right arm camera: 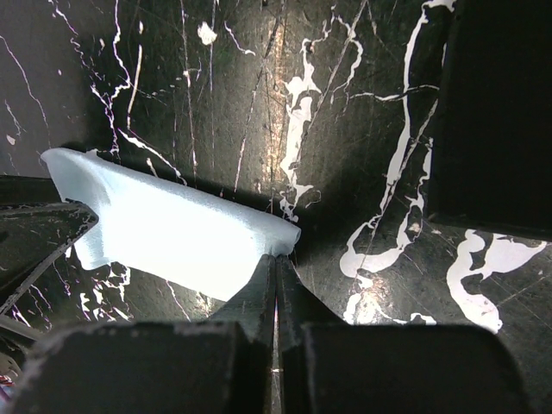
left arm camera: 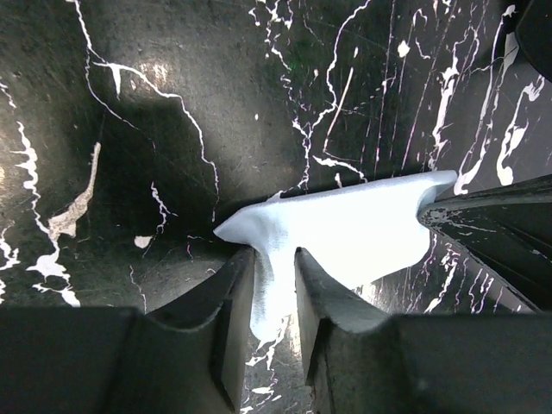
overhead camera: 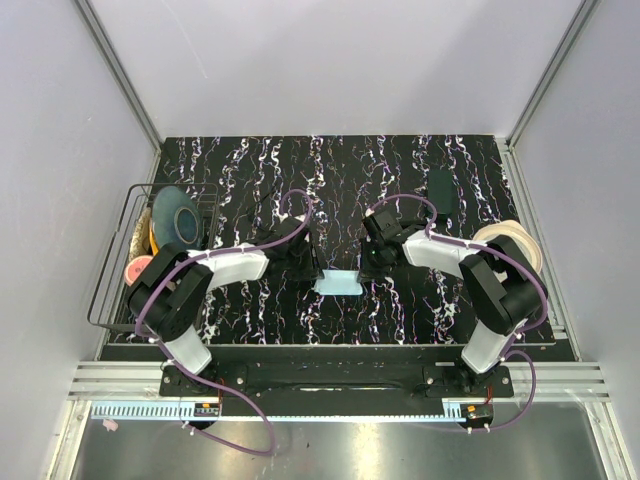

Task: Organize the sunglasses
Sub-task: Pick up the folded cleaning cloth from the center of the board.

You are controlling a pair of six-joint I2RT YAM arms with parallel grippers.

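Black marble-look tabletop (overhead camera: 250, 165) veined in white, with pale grey walls around it. The thin, pale blue cleaning cloth (overhead camera: 338, 282) lies slightly rumpled at the table's middle, between my two claws. My right claw (right arm camera: 276, 259) is clenched tight on one corner of it. My left claw (left arm camera: 274, 259) grasps a fold at the opposite edge, and the fabric fills the gap between the fingers. Only the overhead view shows the wire basket (overhead camera: 108, 270) at far left; the dark rectangular case (overhead camera: 440, 185) at the back right also shows in the right wrist view. Only the wrist views show the pinches.
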